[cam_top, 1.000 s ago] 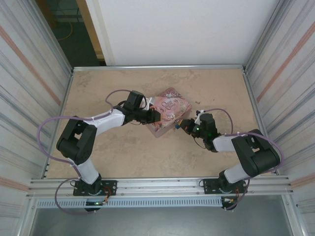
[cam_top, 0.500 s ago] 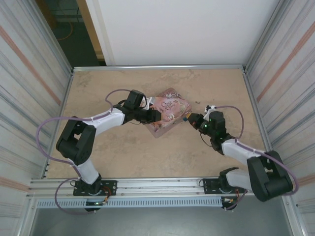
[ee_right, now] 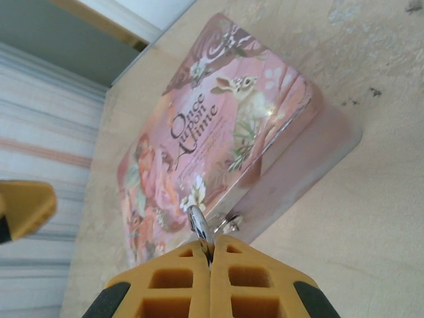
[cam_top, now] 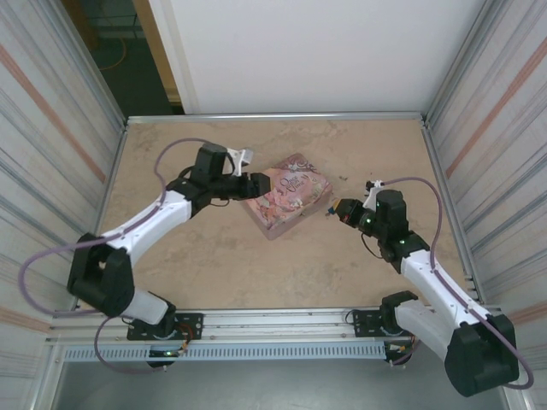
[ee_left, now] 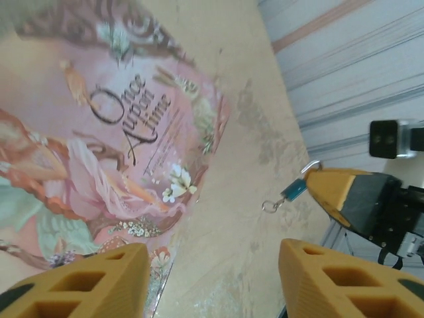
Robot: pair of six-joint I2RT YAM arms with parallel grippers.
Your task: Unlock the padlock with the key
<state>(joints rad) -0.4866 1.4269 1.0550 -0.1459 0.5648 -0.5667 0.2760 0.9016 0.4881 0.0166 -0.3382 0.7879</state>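
The padlock (ee_left: 293, 190) has a small blue body and hangs above the table from its pale shackle (ee_right: 197, 224). My right gripper (ee_right: 212, 249) is shut on that shackle, just right of the pink tin (cam_top: 288, 195). In the top view this right gripper (cam_top: 334, 207) is clear of the tin's right corner. A small wire ring (ee_left: 268, 206) dangles from the padlock's lower end. I cannot make out the key itself. My left gripper (cam_top: 259, 182) is open at the tin's left edge, with nothing between its fingers (ee_left: 86, 281).
The pink illustrated tin (ee_left: 99, 132) lies flat in the middle of the beige table (cam_top: 214, 256). Corrugated walls (cam_top: 60, 128) close in both sides, and a metal rail (cam_top: 282, 320) runs along the near edge.
My right gripper has drawn back to the right, away from the tin, with the padlock in it. My left gripper has risen at the tin's left edge.
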